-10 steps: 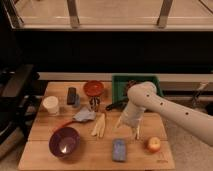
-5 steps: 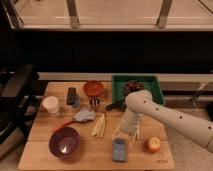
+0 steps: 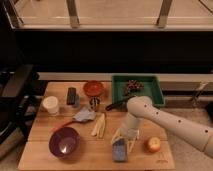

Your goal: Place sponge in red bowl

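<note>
- The sponge [image 3: 119,151] lay near the table's [image 3: 40,127] front edge, between the purple bowl [image 3: 64,141] and the apple [image 3: 152,145], well apart from the red bowl [image 3: 93,88].
- The gripper [image 3: 123,144] hung just above the sponge's far end.
- Its fingers stood apart, straddling the sponge and clasping nothing; whether they touched it I could not tell.
</note>
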You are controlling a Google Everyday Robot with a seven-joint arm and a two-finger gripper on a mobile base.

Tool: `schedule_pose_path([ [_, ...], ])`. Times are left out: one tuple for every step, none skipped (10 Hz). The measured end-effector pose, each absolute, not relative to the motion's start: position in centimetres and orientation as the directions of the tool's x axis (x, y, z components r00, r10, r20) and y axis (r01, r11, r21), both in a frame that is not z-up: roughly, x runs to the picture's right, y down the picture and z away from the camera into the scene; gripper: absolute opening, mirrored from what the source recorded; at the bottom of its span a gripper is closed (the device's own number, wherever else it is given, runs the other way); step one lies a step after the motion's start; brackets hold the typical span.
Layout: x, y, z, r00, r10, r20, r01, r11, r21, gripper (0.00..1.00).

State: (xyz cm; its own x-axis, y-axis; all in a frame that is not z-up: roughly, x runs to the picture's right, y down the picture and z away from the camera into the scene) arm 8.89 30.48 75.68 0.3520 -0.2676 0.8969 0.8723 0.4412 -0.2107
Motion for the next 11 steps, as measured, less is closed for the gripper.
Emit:
schedule_pose_path([
  [8.8,30.6,75.5,0.339,-0.268,0.902,0.873,0.447,-0.195,0.39],
  [8.6,30.5,75.3,0.326,-0.274,0.905,0.875,0.449,-0.180,0.27],
  [8.5,30.1,75.1,0.322,-0.285,0.903,0.876,0.452,-0.170,0.22],
  [8.7,29.4,74.6,0.323,-0.299,0.898,0.875,0.457,-0.162,0.20],
  [9.2,27.9,73.9,0.327,-0.326,0.887,0.871,0.468,-0.149,0.20],
  [9.8,26.5,73.4,0.331,-0.347,0.878,0.866,0.482,-0.135,0.20],
  [10.5,25.3,72.9,0.333,-0.364,0.870,0.861,0.494,-0.123,0.20],
  [11.4,23.2,72.5,0.337,-0.390,0.857,0.850,0.518,-0.099,0.20],
  [12.0,21.3,72.7,0.338,-0.411,0.847,0.840,0.537,-0.075,0.20],
  [12.3,19.8,72.9,0.338,-0.429,0.838,0.833,0.550,-0.055,0.20],
  [12.5,17.8,73.2,0.338,-0.454,0.825,0.829,0.559,-0.031,0.20],
])
